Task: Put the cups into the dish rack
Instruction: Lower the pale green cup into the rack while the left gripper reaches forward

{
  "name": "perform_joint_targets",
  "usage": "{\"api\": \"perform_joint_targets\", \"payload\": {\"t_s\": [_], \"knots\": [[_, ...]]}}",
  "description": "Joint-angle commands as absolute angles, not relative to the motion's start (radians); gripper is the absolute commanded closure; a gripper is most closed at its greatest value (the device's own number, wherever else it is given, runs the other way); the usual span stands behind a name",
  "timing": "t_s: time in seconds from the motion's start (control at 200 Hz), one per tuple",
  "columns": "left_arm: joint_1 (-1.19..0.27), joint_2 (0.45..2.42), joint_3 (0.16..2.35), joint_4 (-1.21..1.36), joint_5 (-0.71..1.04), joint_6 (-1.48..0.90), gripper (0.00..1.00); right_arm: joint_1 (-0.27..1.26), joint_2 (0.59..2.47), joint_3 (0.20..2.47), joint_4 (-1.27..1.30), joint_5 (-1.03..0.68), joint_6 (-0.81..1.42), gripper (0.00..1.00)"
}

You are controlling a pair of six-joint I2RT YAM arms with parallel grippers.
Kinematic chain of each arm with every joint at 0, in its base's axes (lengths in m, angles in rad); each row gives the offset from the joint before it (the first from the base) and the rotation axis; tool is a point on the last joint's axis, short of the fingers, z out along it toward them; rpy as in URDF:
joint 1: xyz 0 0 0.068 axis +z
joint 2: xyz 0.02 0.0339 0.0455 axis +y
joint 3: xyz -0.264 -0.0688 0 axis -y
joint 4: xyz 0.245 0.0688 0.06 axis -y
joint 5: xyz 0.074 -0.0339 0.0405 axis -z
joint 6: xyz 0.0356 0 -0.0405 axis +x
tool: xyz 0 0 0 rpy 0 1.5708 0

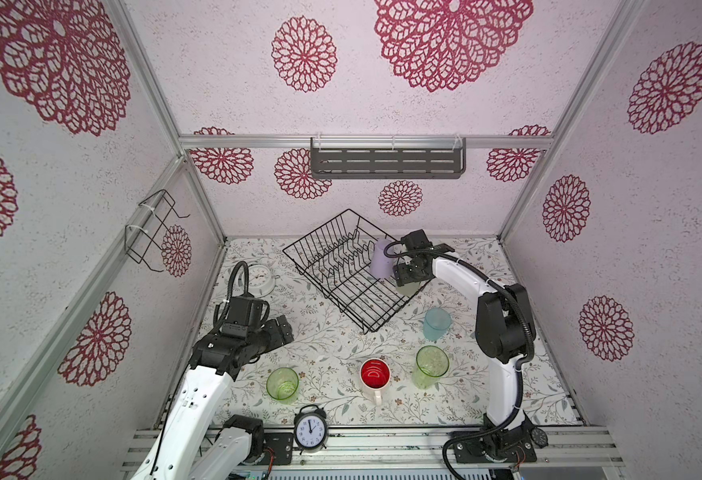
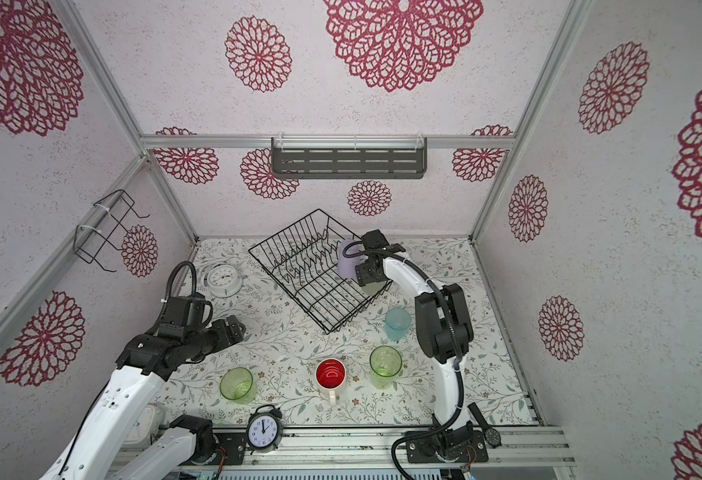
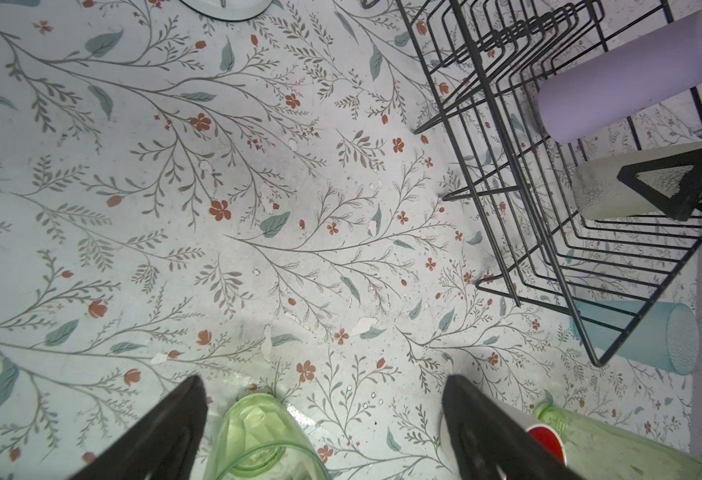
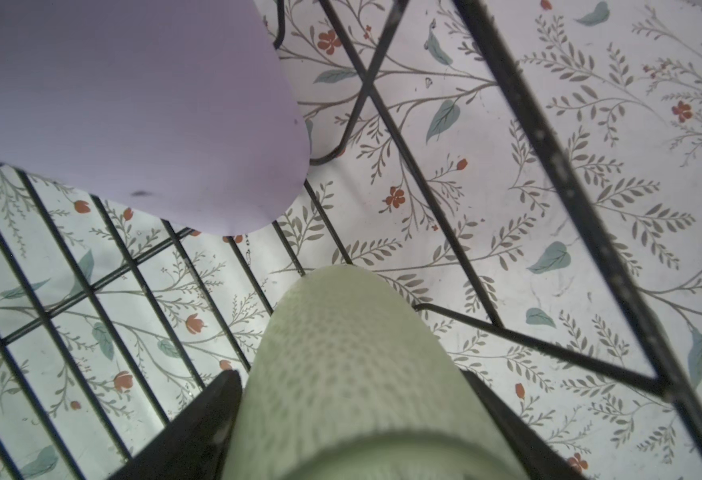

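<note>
Pale cup (image 4: 341,324) fills the foreground, blurred, its mouth cut off, between the right claw's (image 4: 349,376) fingers at the dish rack's (image 1: 353,291) corner; whether clamped or loosened, I cannot tell; lilac cup (image 1: 380,257) beside it inside the rack; left claw (image 3: 324,378), spread apart, outside the rack near a green cup (image 3: 258,440).

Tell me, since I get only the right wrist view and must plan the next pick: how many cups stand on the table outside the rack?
Observer: Four: a green tumbler, a second green tumbler, a light-blue tumbler and a white mug.
Operator: Is the left claw free to take one?
Observer: Yes. The left claw hangs open and empty, left of the dish rack in a top view.
</note>
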State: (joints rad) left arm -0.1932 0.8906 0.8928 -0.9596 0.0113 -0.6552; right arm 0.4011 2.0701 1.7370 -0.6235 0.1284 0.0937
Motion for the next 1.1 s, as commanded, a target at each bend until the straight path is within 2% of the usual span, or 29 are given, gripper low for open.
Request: {"api": "perform_joint_targets", "payload": {"t_s": [0.0, 0.13, 0.38, 0.606, 0.676, 0.761, 0.946, 1.096], "knots": [[-0.186, 0.882, 0.925, -1.026, -0.009, -0.668, 0.07, 0.391, 2.053, 1.753, -0.608, 0.143, 0.074, 0.20], [-0.186, 0.849, 0.912, -1.037, -0.008, -0.679, 0.07, 0.391, 2.040, 1.747, -0.585, 0.140, 0.078, 0.25], [-0.186, 0.825, 0.890, -1.038, 0.003, -0.708, 0.07, 0.390, 2.044, 1.767, -0.579, 0.132, 0.083, 0.25], [-0.186, 0.834, 0.880, -1.103, 0.006, -0.770, 0.09, 0.390, 2.040, 1.745, -0.572, 0.121, 0.086, 0.16], [-0.186, 0.836, 0.882, -1.136, 0.011, -0.792, 0.10, 0.391, 2.027, 1.738, -0.565, 0.108, 0.093, 0.08], [-0.186, 0.829, 0.884, -1.186, 0.002, -0.830, 0.15, 0.390, 2.005, 1.735, -0.557, 0.097, 0.117, 0.01], [-0.186, 0.782, 0.887, -1.311, -0.091, -0.913, 0.26, 0.391, 1.918, 1.702, -0.527, 0.054, 0.172, 0.01], [-0.186, 0.744, 0.869, -1.354, -0.050, -0.947, 0.32, 0.391, 1.804, 1.615, -0.467, 0.014, 0.215, 0.01]]}}
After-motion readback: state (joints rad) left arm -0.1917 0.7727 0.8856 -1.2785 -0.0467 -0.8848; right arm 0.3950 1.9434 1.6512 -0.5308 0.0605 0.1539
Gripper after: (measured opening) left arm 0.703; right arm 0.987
